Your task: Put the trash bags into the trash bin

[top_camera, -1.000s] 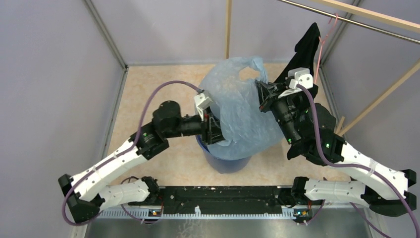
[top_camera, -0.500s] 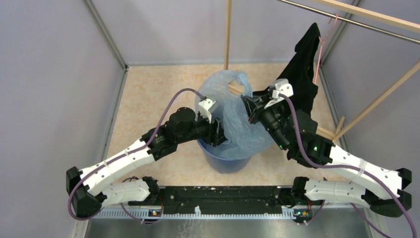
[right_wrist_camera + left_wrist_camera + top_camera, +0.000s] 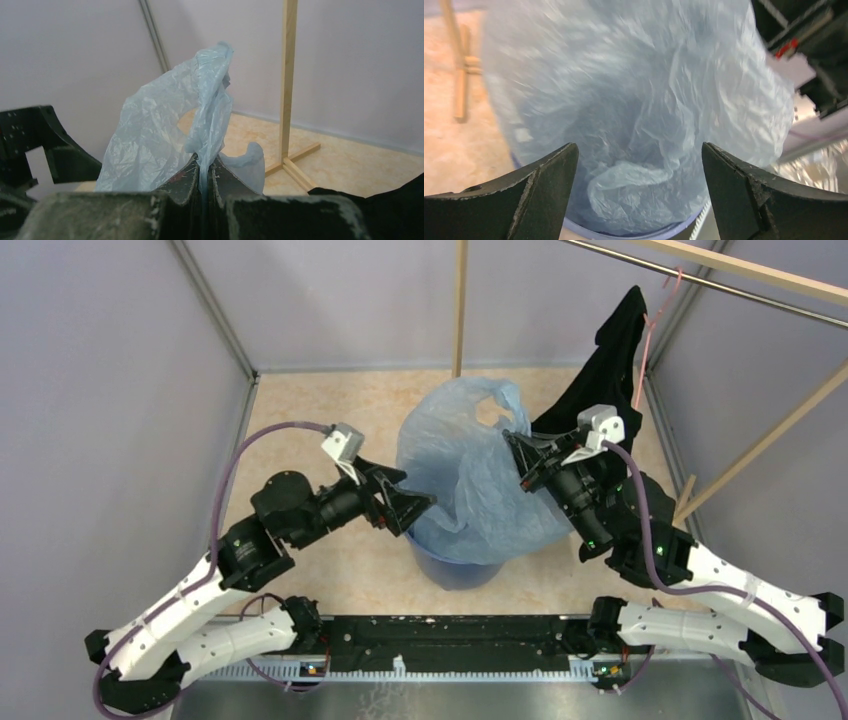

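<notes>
Draping into the round blue plastic bin [image 3: 455, 568] at centre frame, the thin crinkly light-blue plastic bag [image 3: 478, 475] is hanging from the right gripper [image 3: 518, 453], jaws closed on its upper edge. The left gripper [image 3: 418, 506] is hovering just left, jaws wide open, holding nothing.

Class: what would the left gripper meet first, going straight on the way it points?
Probably the crinkly, translucent light-blue plastic bag, dead ahead of the open left gripper; the round blue plastic bin lies lower.
</notes>
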Motion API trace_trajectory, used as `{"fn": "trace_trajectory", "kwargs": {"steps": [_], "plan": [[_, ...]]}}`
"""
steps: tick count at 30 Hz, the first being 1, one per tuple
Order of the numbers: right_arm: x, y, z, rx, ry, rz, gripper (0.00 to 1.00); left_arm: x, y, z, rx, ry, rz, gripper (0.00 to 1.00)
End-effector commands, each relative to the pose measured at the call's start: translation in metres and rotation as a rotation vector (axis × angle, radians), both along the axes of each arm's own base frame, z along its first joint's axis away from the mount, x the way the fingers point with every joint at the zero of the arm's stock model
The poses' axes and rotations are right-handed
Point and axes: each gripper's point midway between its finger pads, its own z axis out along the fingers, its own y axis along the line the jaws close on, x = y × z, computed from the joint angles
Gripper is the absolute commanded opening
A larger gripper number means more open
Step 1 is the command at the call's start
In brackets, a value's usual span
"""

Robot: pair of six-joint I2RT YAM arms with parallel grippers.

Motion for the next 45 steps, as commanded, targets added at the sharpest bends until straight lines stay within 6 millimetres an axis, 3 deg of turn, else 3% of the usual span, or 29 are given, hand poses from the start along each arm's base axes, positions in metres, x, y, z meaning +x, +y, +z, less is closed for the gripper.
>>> {"fn": "trace_trajectory", "kwargs": {"steps": [1, 5, 10, 15, 17, 19, 23, 26, 30, 32, 36, 39, 42, 45], "plan": [[-0.003, 0.004, 0.005, 0.005, -0.029, 0.036, 0.00, 0.028, 0.027, 0.043, -0.086, -0.025, 0.230, 0.99], [-0.005, 0.009, 0.005, 0.000, -0.017, 0.063, 0.00, 0.049, 0.029, 0.059, -0.080, -0.032, 0.332, 0.99], [-0.009, 0.011, 0.009, 0.021, -0.009, 0.089, 0.00, 0.073, 0.017, 0.075, -0.043, -0.058, 0.363, 0.99], [-0.011, 0.010, 0.012, 0.036, -0.002, 0.101, 0.00, 0.092, 0.013, 0.076, -0.001, -0.077, 0.380, 0.99], [-0.012, 0.010, 0.012, 0.041, -0.001, 0.106, 0.00, 0.098, 0.010, 0.073, 0.009, -0.083, 0.346, 0.99], [-0.013, 0.010, 0.012, 0.042, 0.000, 0.108, 0.00, 0.091, -0.005, 0.075, -0.019, -0.098, 0.194, 0.98], [-0.014, 0.009, 0.016, 0.054, -0.003, 0.112, 0.00, 0.041, -0.033, 0.079, -0.148, -0.135, -0.206, 0.77], [-0.016, 0.011, 0.019, 0.076, -0.008, 0.131, 0.00, 0.014, -0.041, 0.067, -0.191, -0.104, -0.373, 0.62], [-0.018, 0.022, 0.020, 0.089, -0.020, 0.167, 0.00, 0.005, -0.044, 0.027, -0.168, 0.004, -0.418, 0.32], [-0.016, 0.028, 0.016, 0.078, -0.021, 0.173, 0.00, 0.006, -0.040, 0.009, -0.155, 0.048, -0.389, 0.27], [-0.011, 0.039, 0.001, 0.066, -0.006, 0.173, 0.00, 0.001, -0.035, -0.014, -0.177, 0.101, -0.369, 0.28], [-0.007, 0.048, -0.016, 0.054, 0.012, 0.177, 0.00, 0.002, -0.032, -0.016, -0.144, 0.101, -0.344, 0.33], [-0.002, 0.053, -0.027, 0.024, 0.033, 0.163, 0.00, 0.003, -0.027, 0.002, -0.109, 0.042, -0.325, 0.54], [-0.001, 0.050, -0.019, 0.036, 0.025, 0.151, 0.00, 0.004, -0.018, 0.021, -0.070, -0.022, -0.289, 0.84]]}}
